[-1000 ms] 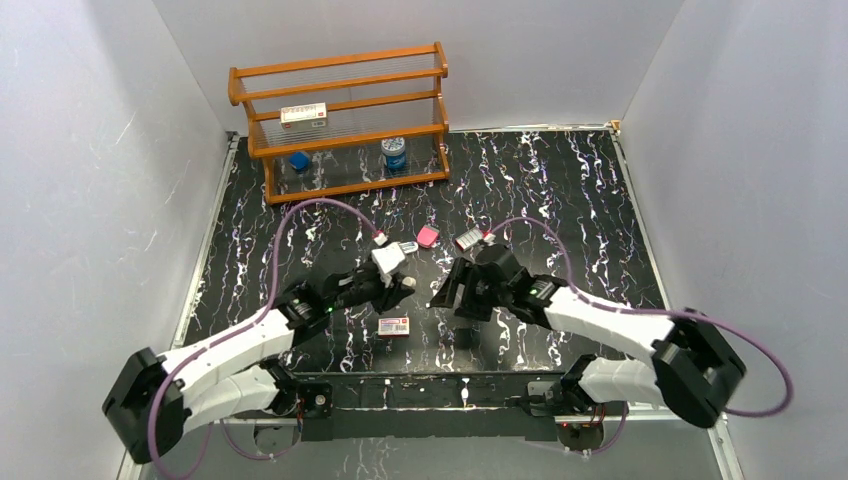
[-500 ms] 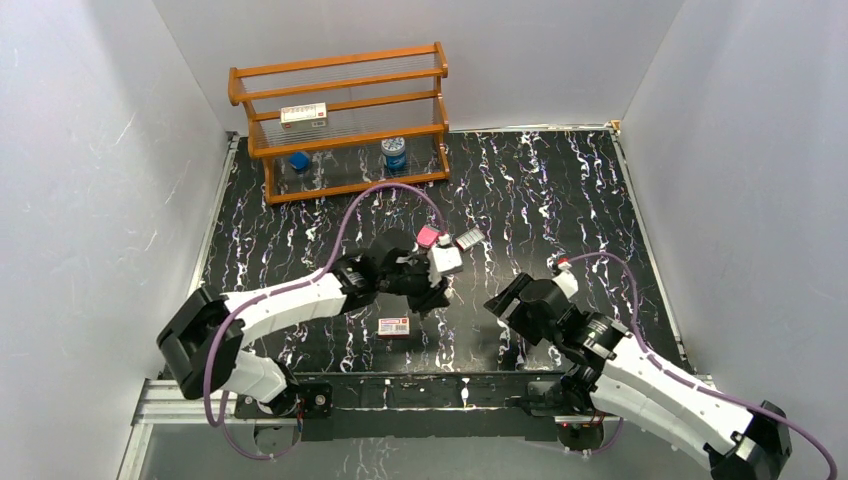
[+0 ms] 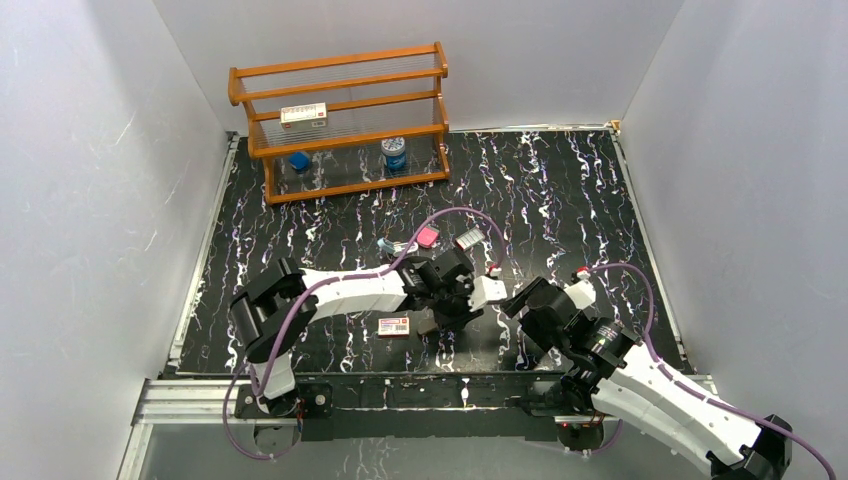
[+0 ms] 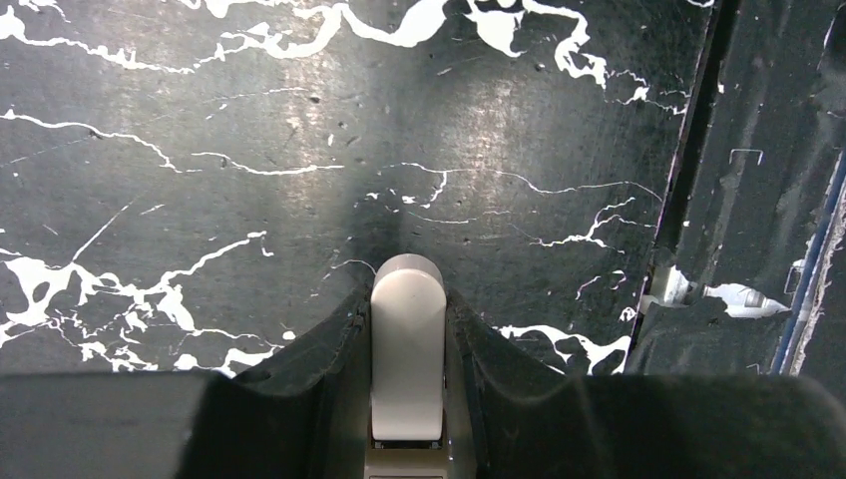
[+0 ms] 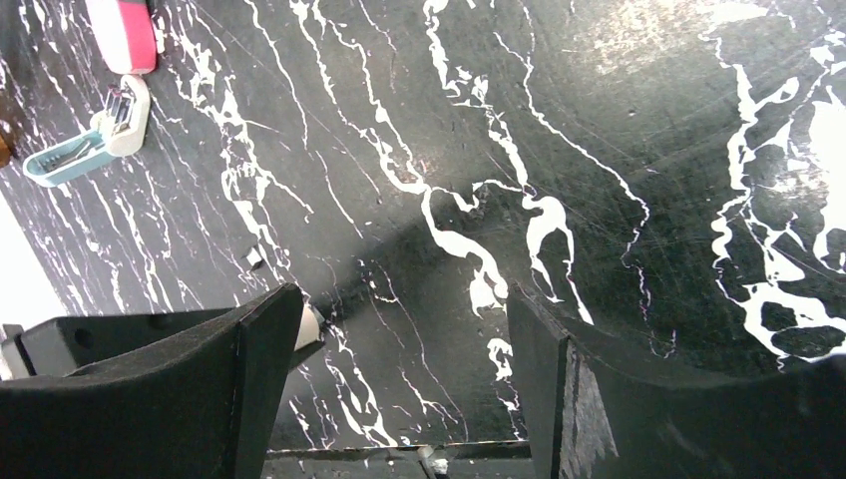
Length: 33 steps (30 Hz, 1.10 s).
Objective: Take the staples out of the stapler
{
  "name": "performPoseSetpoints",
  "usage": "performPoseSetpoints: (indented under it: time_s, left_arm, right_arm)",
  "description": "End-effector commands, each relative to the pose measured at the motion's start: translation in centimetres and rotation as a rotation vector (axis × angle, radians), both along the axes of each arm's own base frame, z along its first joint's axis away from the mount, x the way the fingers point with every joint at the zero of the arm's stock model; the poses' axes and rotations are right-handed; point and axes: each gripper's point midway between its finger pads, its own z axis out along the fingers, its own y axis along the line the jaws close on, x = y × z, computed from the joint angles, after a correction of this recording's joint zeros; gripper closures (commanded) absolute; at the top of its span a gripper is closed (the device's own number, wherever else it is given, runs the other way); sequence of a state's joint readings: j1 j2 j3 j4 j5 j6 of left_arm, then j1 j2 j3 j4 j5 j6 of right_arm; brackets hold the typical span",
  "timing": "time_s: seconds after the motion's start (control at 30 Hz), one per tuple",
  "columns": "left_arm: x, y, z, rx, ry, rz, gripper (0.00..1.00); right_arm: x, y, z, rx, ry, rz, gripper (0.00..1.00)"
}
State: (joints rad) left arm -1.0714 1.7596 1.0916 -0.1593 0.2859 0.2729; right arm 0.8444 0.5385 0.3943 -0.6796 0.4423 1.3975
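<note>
The stapler (image 3: 396, 245) lies on the black marbled table beside a pink block (image 3: 427, 237). In the right wrist view the stapler (image 5: 85, 148) rests at the far left, its light teal tray hinged open and silver metal showing inside. My left gripper (image 3: 447, 312) hovers near the front of the table, to the right of the stapler, shut on a small off-white rounded-tip piece (image 4: 407, 344). My right gripper (image 3: 520, 305) hangs close beside it, open, with only bare table between its fingers (image 5: 269, 369).
A red-and-white box (image 3: 394, 325) lies just left of my left gripper, and a grey-and-white striped item sits by the pink block (image 5: 122, 35). A wooden shelf (image 3: 340, 120) with small items stands at the back left. The table's front rail (image 4: 758, 200) runs close by.
My left arm has swung right, away from the stapler, keeping its grip on the off-white piece. My right arm has pulled back toward the near right, its jaws slightly wider.
</note>
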Motion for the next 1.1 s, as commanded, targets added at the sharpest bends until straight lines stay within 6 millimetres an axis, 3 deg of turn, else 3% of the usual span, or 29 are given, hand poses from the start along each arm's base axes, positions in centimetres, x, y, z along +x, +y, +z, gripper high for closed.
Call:
performPoseSetpoints:
  time_s: [0.0,0.43,0.77,0.87,1.07]
  left_arm:
    - [1.1,-0.4,2.9,-0.027,-0.087,0.021,1.0]
    - [0.8,0.8,7.6,-0.218,-0.178,0.073,1.0]
    - [0.9,3.6,8.5,-0.194,-0.226,0.123,1.0]
    - [1.1,3.9,8.9,-0.214,-0.236,0.141,1.0]
    - [0.7,3.9,9.6,-0.285,-0.239,0.141,1.0]
  right_arm:
    - [0.5,-0.7,0.9,-0.006,-0.02,-0.054,0.16]
    - [1.0,1.5,0.8,0.036,-0.057,0.044,0.14]
    - [1.7,4.5,2.1,0.086,-0.133,0.197,0.08]
    - [1.6,5.3,2.2,0.105,-0.138,0.23,0.07]
    - [1.3,8.4,4.4,0.187,-0.206,0.392,0.1]
